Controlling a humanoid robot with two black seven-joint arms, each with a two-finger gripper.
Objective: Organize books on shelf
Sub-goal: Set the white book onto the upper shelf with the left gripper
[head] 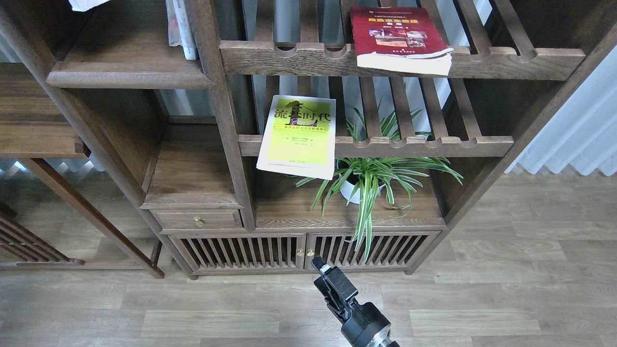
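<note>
Two books [299, 137] [397, 36] lie on slatted racks [434, 144]; right gripper [324, 274] jaws' state unclear.

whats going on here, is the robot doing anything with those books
A white book at upper left is being moved right now. One black arm's tool sits low in front of the cabinet doors, holding nothing. The yellow-green book lies on the lower slatted rack, overhanging its front rail. The dark red book lies on the upper slatted rack. More books stand upright on the solid shelf at upper left. A potted plant sits under the lower rack.
</note>
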